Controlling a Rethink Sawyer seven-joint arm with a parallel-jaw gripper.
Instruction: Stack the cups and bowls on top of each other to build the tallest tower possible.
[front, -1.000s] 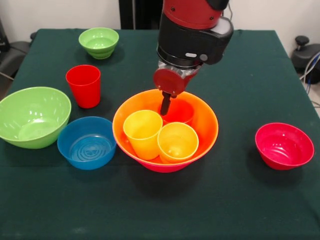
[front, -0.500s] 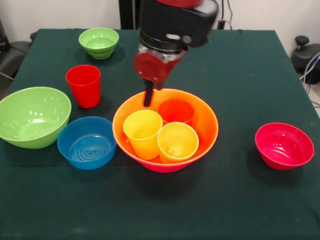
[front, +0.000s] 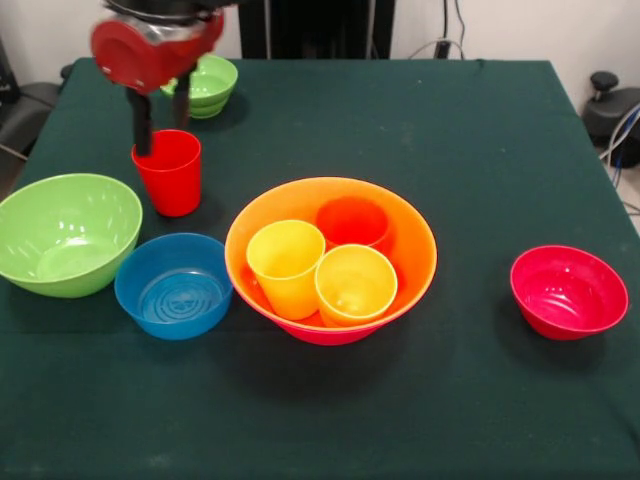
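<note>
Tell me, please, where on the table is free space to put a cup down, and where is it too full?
Free cloth lies between the orange bowl and the small red bowl, along the whole near edge, and at the far right. The left is crowded: large green bowl, blue bowl and red cup sit close together, with the gripper at that cup.

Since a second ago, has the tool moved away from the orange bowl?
Yes. The tool has swung left from above the orange bowl and now hangs at the red cup.

A lab-like room: green-clothed table (front: 500, 130), white wall (front: 520, 30), trailing cables (front: 618, 135), black stand (front: 310, 28).
</note>
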